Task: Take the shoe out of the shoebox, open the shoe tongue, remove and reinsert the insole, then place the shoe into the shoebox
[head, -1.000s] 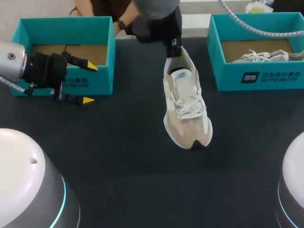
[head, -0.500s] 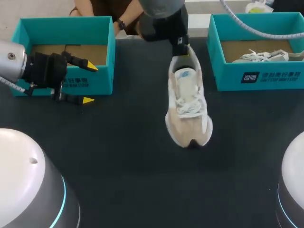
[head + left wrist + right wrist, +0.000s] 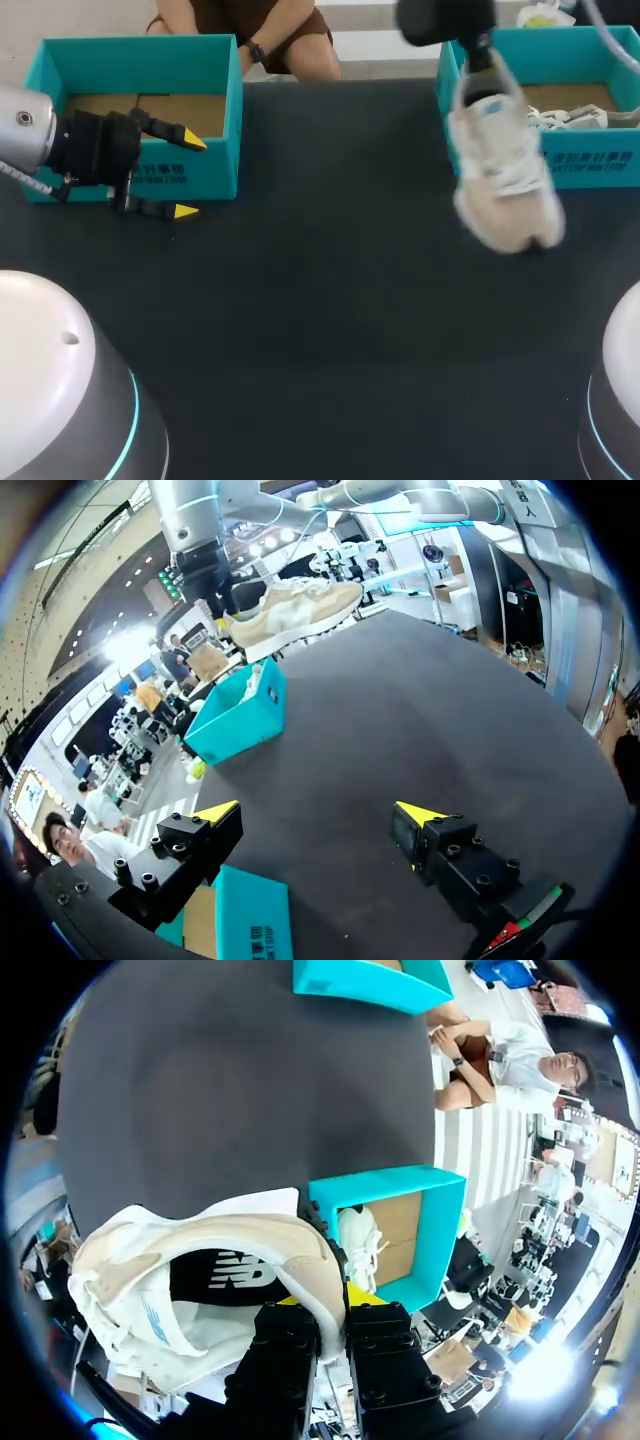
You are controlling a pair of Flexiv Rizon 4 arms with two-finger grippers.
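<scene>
The table [image 3: 300,330] is entered first: the shoe [image 3: 500,175] is held in the air clear of it, roughly level, up by the near wall of the right shoebox [image 3: 605,165]. A slip from this height would mean a drop onto the table or the box rim, leaving the shoe at an unknown angle. The right shoebox is judged the chief hazard. If the shoe is lowered before it is carried fully over the opening, the sole or toe could be set on the wall, and the box could be pushed or tipped. The left shoebox [image 3: 200,175] is well apart and is not considered at risk. A second shoe [image 3: 575,118] is seen lying inside the right shoebox. Room is taken up by it, so the held shoe could be landed on top of it or caught in its laces. The shoe is pinched only at the heel collar by the right gripper [image 3: 343,1300], whose fingers are pressed onto the collar from both sides. With the whole weight hung from one thin edge, swinging or pivoting in the grip is thought likely under a quick move. The left gripper [image 3: 318,813] is spread wide, holds nothing and sits beside the left shoebox, so no second support is on hand if the hold gives.
</scene>
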